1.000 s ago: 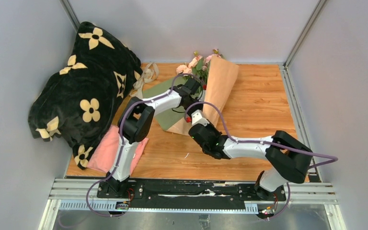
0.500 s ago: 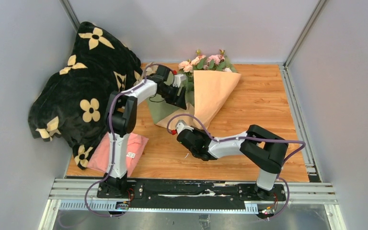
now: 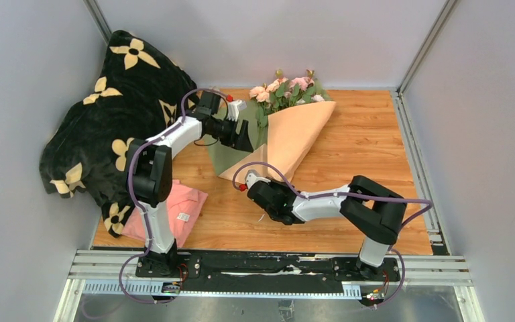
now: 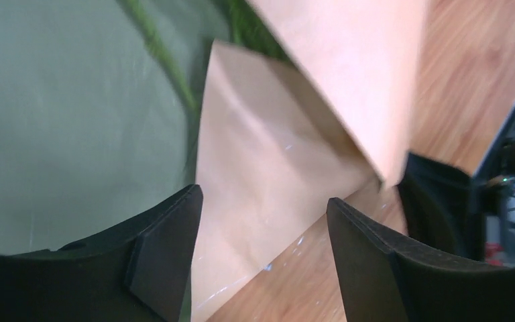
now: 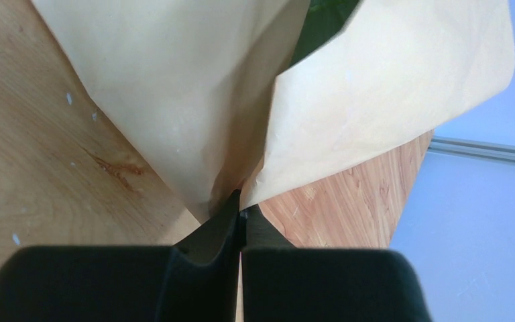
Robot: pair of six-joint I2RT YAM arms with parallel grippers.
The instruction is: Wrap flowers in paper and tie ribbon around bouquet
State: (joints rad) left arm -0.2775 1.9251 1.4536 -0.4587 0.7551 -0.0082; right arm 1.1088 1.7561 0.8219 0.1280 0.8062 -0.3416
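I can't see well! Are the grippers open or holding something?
Left gripper: open, holding nothing.
Right gripper: closed on the paper tip.

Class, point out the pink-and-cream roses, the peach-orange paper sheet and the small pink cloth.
Pink-and-cream roses (image 3: 283, 90): top external view, middle of the flower heads.
Peach-orange paper sheet (image 3: 296, 131): top external view, folded-over outer face.
Small pink cloth (image 3: 188, 201): top external view, its right half.

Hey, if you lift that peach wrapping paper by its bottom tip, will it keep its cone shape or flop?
Likely floppy: the paper is a thin sheet whose flaps gape loose in the right wrist view. The flowers sit at its wide end, so it would probably sag there. The right gripper pinches only the tip, so it may slip out.
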